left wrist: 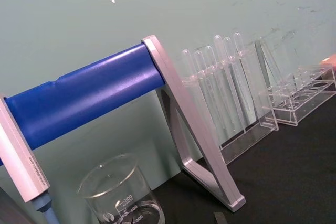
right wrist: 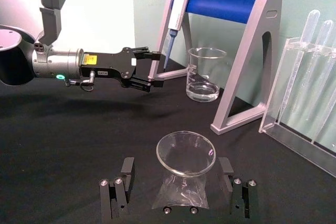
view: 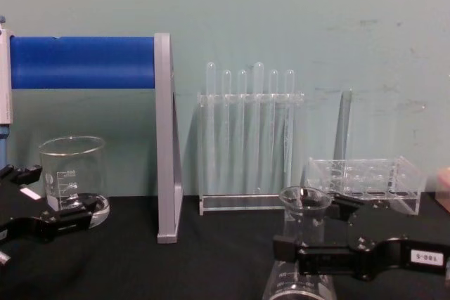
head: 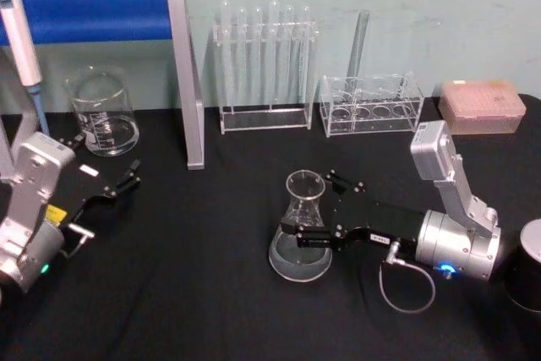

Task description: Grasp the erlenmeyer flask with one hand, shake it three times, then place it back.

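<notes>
One erlenmeyer flask [head: 300,251] stands upright on the black worktop [head: 211,293], with the right hand [head: 308,205] spread wide either side, not gripping. Left hand [right wrist: 155,70] hangs open near one beaker [head: 103,112]. Six test tubes [view: 242,124] sit racked at the back.

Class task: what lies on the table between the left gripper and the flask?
Only bare black table, seen in the head view, separates the left gripper from the flask.

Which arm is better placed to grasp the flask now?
Right. The right end effector straddles the erlenmeyer flask, open on either side; the left end effector sits away beside the beaker.
</notes>
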Controlling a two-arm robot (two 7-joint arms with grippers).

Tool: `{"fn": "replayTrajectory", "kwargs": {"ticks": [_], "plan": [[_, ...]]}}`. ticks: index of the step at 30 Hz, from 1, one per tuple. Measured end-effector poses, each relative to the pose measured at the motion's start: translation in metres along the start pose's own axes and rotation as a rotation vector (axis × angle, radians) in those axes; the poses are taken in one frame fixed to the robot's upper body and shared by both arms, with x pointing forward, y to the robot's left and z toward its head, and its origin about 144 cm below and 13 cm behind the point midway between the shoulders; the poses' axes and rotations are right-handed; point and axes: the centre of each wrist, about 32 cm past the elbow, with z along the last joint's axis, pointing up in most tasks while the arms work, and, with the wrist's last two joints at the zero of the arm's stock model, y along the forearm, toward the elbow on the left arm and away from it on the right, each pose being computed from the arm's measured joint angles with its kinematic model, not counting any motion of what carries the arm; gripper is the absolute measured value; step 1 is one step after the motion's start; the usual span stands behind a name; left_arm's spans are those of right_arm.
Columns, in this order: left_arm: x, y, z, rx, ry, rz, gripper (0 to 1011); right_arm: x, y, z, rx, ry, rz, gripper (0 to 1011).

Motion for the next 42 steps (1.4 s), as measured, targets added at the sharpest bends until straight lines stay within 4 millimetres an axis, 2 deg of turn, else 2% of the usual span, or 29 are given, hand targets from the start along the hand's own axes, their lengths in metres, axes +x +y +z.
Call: {"fn": "replayTrajectory", "kwargs": {"ticks": [36, 39, 42], "plan": [[0.0, 0.0, 0.0, 0.0, 0.0, 0.0, 1001, -0.0004, 0.0013, -0.0001, 0.0, -0.008, -0.009, 1000], [0.0, 0.0, 0.0, 0.0, 0.0, 0.0, 1001, -0.0005, 0.0014, -0.0001, 0.0, -0.008, -0.009, 958], [0.0, 0.0, 0.0, 0.0, 0.0, 0.0, 1001, -0.0005, 0.0014, 0.0, 0.0, -0.008, -0.009, 861]]}}
